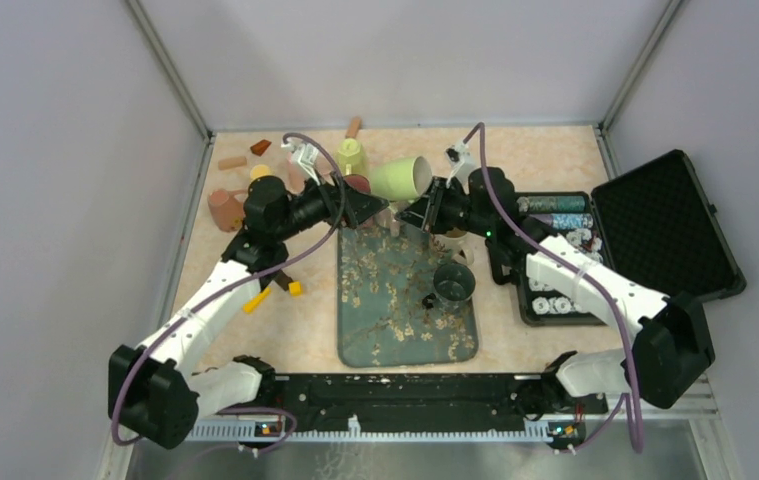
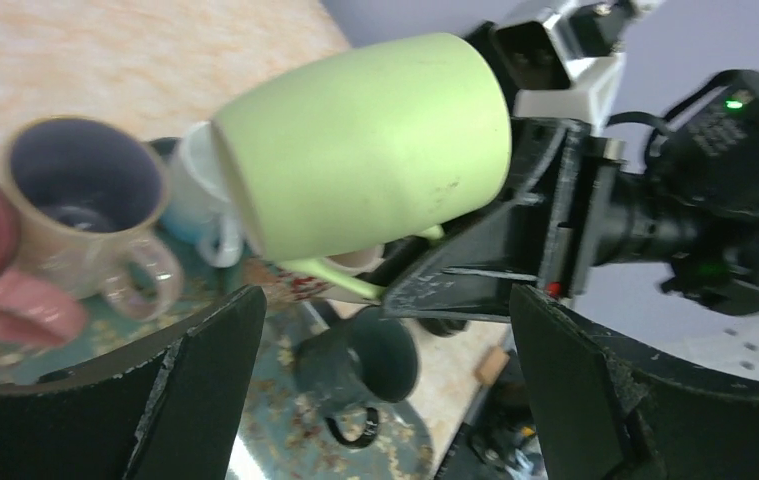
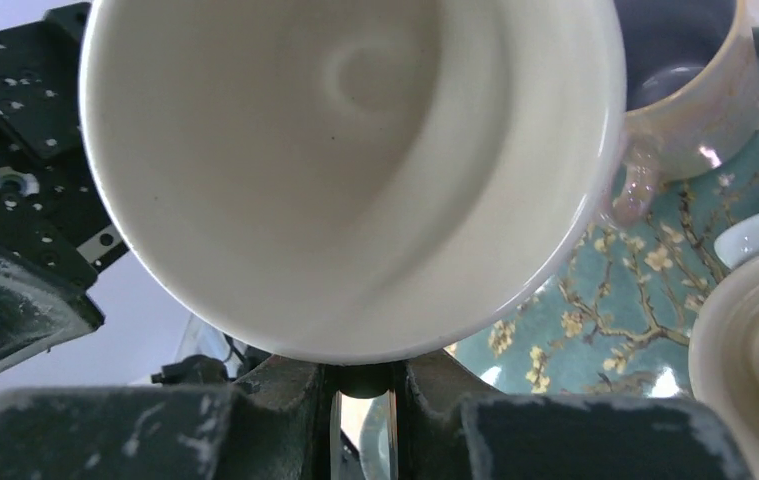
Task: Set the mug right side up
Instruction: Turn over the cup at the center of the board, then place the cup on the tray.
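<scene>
The pale green mug [image 1: 402, 178] hangs in the air above the far end of the flowered mat [image 1: 385, 310], tipped on its side with its mouth turned toward the right arm. The right gripper [image 1: 427, 214] is pinched tight on the mug's handle. The left gripper [image 1: 373, 208] stands wide apart just beside the mug, not touching it. A dark mug [image 1: 452, 283] sits upright on the mat below.
</scene>
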Robot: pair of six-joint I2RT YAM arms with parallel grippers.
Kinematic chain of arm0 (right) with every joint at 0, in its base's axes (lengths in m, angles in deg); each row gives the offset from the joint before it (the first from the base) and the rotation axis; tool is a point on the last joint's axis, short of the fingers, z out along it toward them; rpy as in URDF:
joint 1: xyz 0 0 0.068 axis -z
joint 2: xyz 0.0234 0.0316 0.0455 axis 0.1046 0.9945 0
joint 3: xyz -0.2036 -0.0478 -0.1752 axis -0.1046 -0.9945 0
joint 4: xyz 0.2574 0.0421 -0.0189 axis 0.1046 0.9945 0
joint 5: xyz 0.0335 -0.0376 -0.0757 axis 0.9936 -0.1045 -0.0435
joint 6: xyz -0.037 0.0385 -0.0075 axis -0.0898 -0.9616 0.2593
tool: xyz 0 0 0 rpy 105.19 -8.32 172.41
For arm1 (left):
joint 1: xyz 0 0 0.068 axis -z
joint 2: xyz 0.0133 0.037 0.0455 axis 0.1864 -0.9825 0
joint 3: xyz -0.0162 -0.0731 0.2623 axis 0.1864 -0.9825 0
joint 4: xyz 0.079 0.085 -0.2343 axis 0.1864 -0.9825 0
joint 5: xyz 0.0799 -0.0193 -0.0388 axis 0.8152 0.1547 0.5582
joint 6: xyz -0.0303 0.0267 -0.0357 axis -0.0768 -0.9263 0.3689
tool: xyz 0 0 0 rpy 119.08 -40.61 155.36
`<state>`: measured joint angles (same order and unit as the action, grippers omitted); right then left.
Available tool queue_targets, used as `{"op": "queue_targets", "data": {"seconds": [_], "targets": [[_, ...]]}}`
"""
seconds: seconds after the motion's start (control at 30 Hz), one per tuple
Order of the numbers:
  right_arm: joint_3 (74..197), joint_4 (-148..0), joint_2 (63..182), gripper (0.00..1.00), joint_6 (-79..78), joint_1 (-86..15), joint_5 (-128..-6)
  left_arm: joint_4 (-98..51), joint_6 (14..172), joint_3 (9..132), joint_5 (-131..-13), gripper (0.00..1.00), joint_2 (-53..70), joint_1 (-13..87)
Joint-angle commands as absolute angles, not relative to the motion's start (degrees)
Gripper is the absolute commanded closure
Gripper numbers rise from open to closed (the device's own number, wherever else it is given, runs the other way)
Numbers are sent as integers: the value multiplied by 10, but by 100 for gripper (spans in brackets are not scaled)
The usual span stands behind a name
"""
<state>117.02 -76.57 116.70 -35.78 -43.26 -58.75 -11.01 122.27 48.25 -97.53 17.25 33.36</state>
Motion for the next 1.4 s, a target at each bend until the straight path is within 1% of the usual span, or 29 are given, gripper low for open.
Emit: {"op": "queue_targets", "data": {"seconds": [0.0,0.13,0.23,0.33,0.47,0.6,0.77,1.07,1.37], "targets": [[1254,-704,1151,100,-290,-455,-629,-239,1112,498,-849,2,242,335],[1289,-599,1167,100,-253,-483,-671,-295,1072,497,-751,2,287,334],[1293,-539,1176,100,-243,-507,-712,-344,1053,516,-688,2,283,333],[1295,-499,1191,100,-244,-532,-766,-369,1038,523,-659,2,273,327],[1313,-443,1233,100,-257,-572,-839,-369,1039,514,-666,2,272,316],[1325,-416,1278,100,-284,-589,-872,-376,1033,513,-672,2,276,313],[1377,-364,1349,100,-296,-603,-926,-382,1021,518,-675,2,282,313],[1435,-290,1431,100,-303,-603,-971,-378,1017,513,-689,2,277,312],[1435,-271,1454,100,-308,-595,-979,-376,1015,511,-698,2,277,310]]}}
